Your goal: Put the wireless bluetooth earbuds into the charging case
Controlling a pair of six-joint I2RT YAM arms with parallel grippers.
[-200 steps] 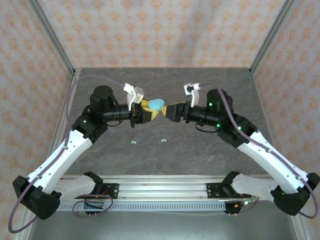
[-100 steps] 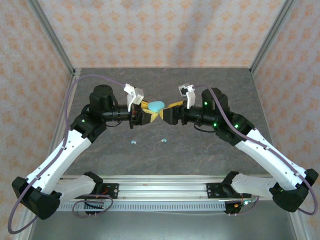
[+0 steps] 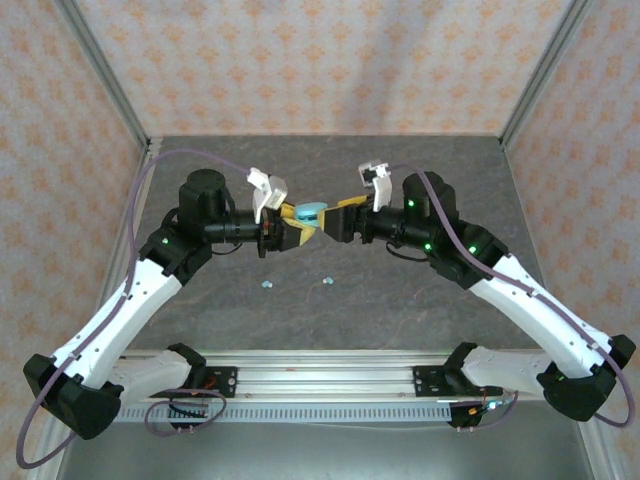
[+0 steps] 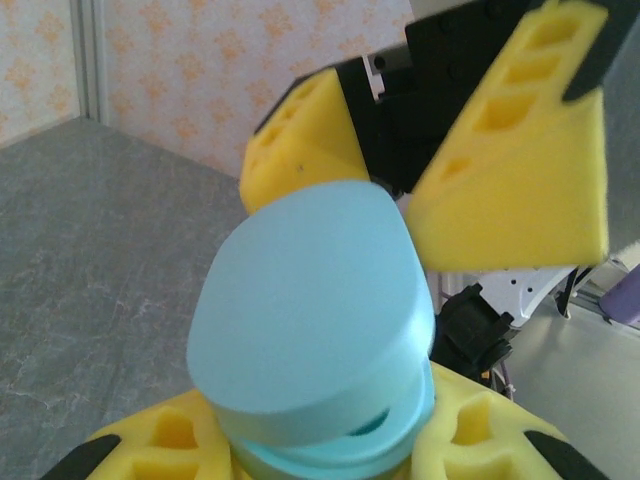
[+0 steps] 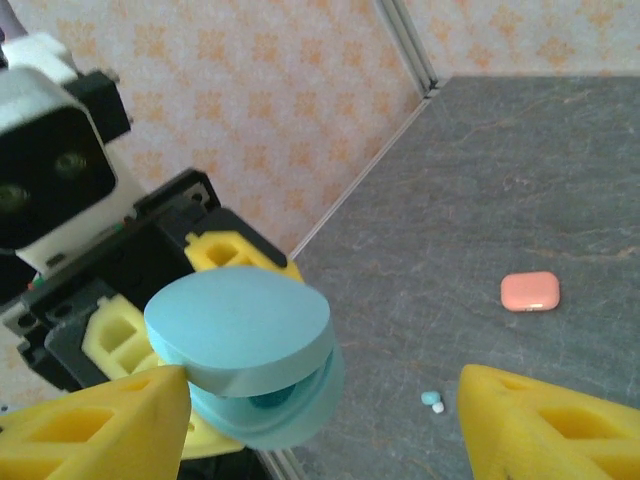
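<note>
Fingers [image 4: 470, 445] of the left gripper [image 3: 296, 226] clamp the teal case [image 3: 311, 211], lid ajar, above the table [image 3: 400, 300]. Fingers [image 5: 100, 420] of the right gripper [image 3: 337, 216] are spread wide, one at each side of the case. Teal earbuds [image 3: 327, 280] lie on the table at 6 o'clock from the case.

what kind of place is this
Probably a robot test cell: left arm and right arm bolted to a metal rail at a grey table's edge, enclosed by patterned panels on a metal frame. The left fingers grip a teal case.
</note>
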